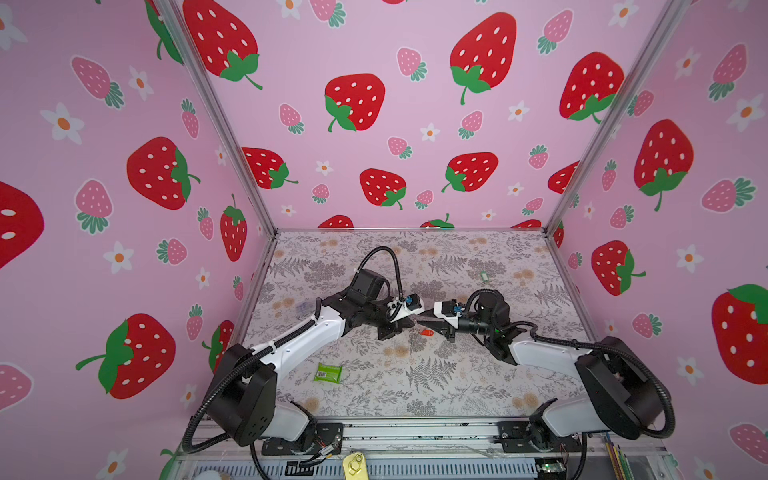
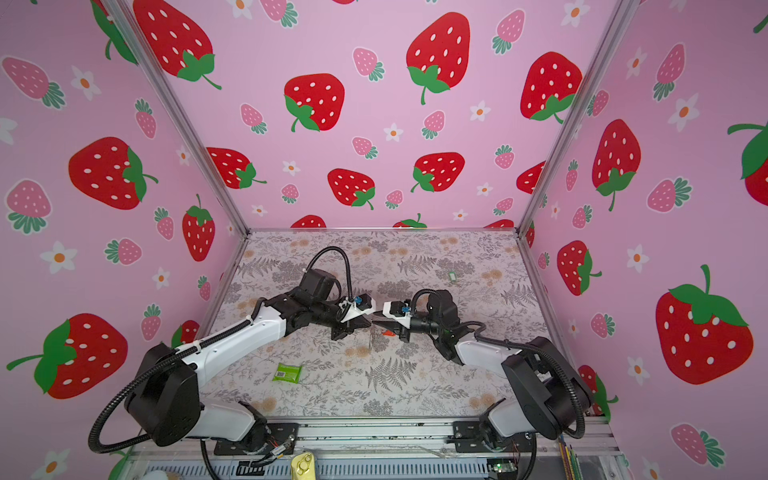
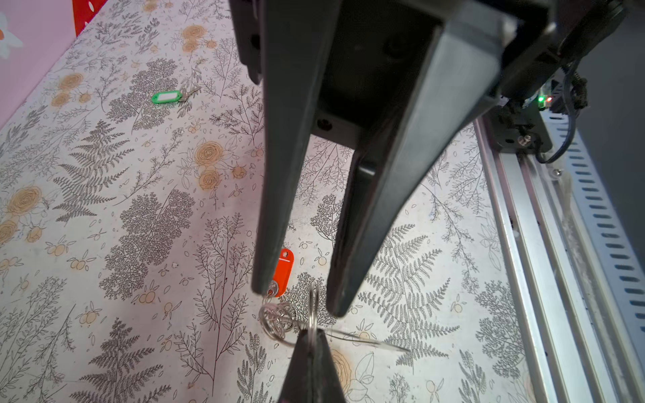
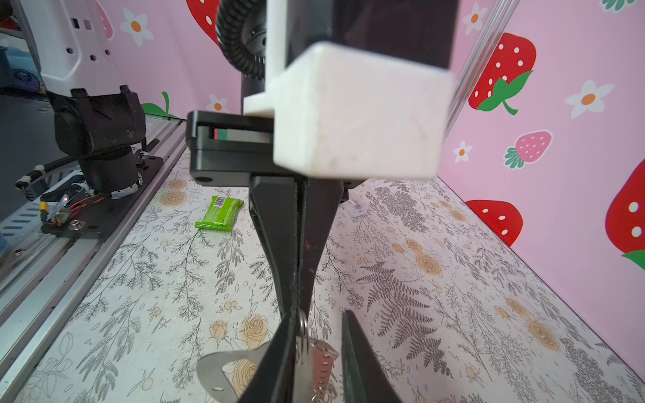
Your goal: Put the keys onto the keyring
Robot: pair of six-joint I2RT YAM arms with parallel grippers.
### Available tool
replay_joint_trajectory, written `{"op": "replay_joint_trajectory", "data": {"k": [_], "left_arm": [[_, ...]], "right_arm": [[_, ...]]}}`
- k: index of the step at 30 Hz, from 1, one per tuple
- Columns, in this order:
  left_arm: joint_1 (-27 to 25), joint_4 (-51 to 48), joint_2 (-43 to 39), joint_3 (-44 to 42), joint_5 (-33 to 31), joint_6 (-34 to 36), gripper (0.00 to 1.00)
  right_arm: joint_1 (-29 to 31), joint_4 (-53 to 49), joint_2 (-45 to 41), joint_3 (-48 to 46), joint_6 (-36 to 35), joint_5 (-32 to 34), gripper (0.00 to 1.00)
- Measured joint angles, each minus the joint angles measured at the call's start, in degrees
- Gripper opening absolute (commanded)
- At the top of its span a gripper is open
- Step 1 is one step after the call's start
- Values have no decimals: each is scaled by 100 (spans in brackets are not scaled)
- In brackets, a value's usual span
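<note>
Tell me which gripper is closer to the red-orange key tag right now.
Right. The right gripper is well above the red-orange key tag. The left gripper, shut on a silver ring, sits slightly farther off, facing it.

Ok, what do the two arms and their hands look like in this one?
Both arms, left arm and right arm, have white shells with black joints and black ribbed cable hoses looping alongside. Each wrist carries a white camera box. The left hand and right hand each have two long, black, tapering fingers.
</note>
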Motion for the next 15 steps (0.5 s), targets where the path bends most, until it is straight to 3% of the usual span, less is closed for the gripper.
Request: {"op": "replay_joint_trajectory", "data": {"k": [8, 15], "left_arm": [[-55, -11, 0, 42, -98, 15, 0], [-90, -92, 0, 55, -181, 87, 0]], "right_arm": [[22, -245, 111, 20, -120, -81, 10], [22, -319, 114, 24, -144, -105, 7]]}}
